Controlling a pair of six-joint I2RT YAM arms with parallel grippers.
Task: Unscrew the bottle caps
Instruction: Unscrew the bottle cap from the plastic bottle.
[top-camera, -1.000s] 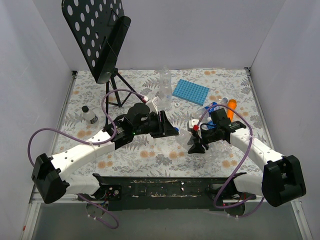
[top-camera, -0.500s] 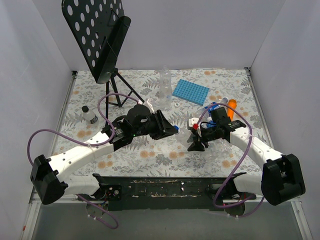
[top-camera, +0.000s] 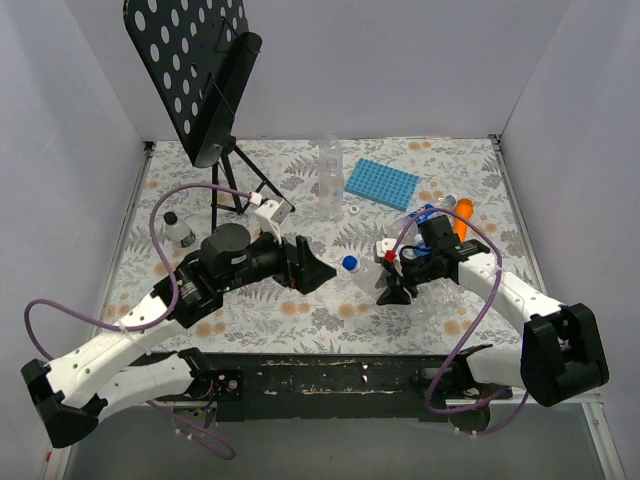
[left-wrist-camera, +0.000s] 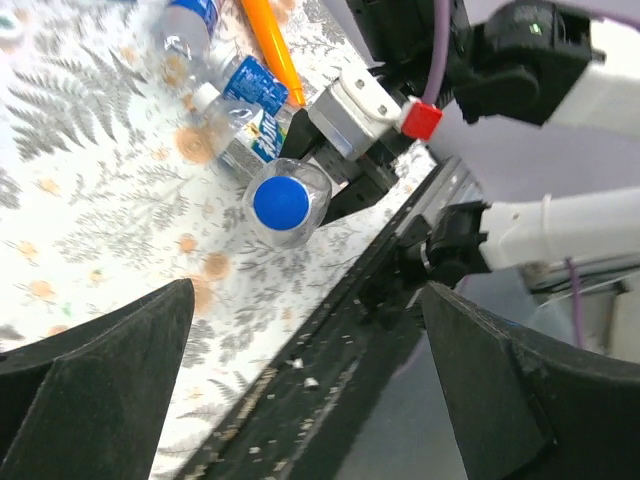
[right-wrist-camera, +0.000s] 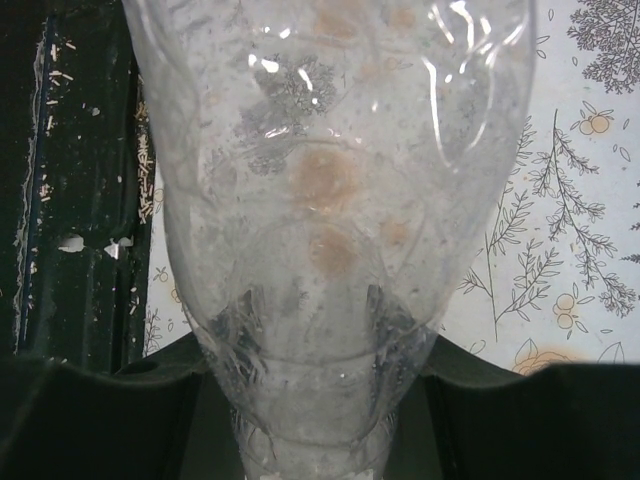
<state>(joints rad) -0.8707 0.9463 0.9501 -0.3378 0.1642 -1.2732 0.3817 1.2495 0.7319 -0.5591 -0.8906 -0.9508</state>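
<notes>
1. Top external view: patterned bench (top-camera: 470, 170) under everything, both arms reaching in from the near edge toward its middle.
2. Pinched from both sides in the right claw (top-camera: 392, 288): a clear bottle (right-wrist-camera: 330, 230), held low over the bench just right of centre. Grip shown best in the right wrist view, dark fingers flanking the narrow part.
3. Spread wide and empty: the left claw (top-camera: 318, 272), aimed rightward at the held bottle, near it but apart.
4. Long axis of the bottle judged to run roughly from the right claw toward the left one, hence seen almost end-on from the left wrist.
5. Seated on the neck, not yet off: the blue cap (left-wrist-camera: 281, 202), facing the left claw, lying between the two claws and beyond the spread fingertips, a little left of their midline. How tight, cannot tell.
6. Probable next move: drive the left claw straight along that axis, close around the cap, then twist against the right claw's hold. Worth nudging sideways first to centre the cap between the fingers.
</notes>
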